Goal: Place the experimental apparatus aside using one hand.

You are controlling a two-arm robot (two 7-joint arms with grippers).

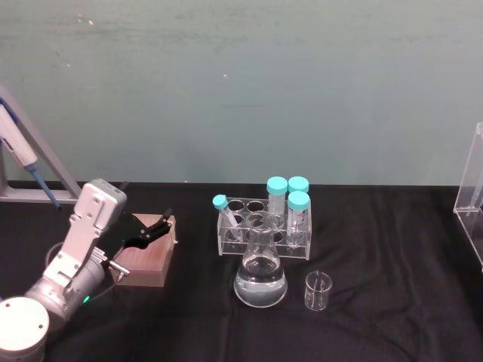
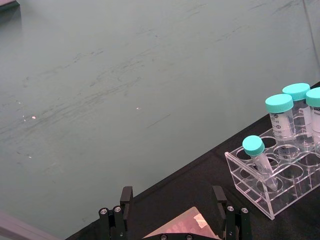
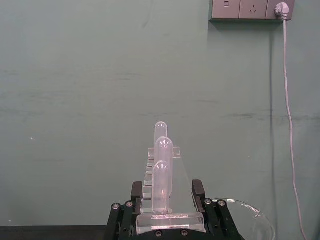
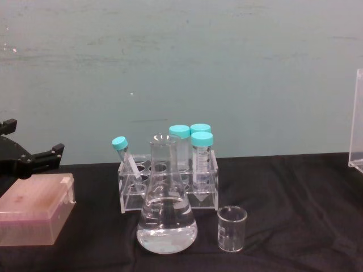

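The conical flask (image 1: 260, 280) with clear liquid stands at the table's middle front, and the small beaker (image 1: 318, 292) is just right of it. They show again in the chest view as flask (image 4: 167, 218) and beaker (image 4: 232, 228). The tall acrylic stand (image 3: 163, 192) with long tubes sits between the jaws of my right gripper (image 3: 167, 188), which presses on both sides of its base. That stand (image 1: 471, 197) is outside the head view. My left gripper (image 1: 155, 226) hangs open over a pink box (image 1: 145, 259) on the left.
A clear rack (image 1: 263, 230) with teal-capped tubes (image 1: 277, 197) stands right behind the flask. A curved glass rim (image 3: 247, 220) lies beside the right gripper. A pipette on a stand (image 1: 23, 154) is at the far left. Black cloth (image 1: 392, 256) covers the table.
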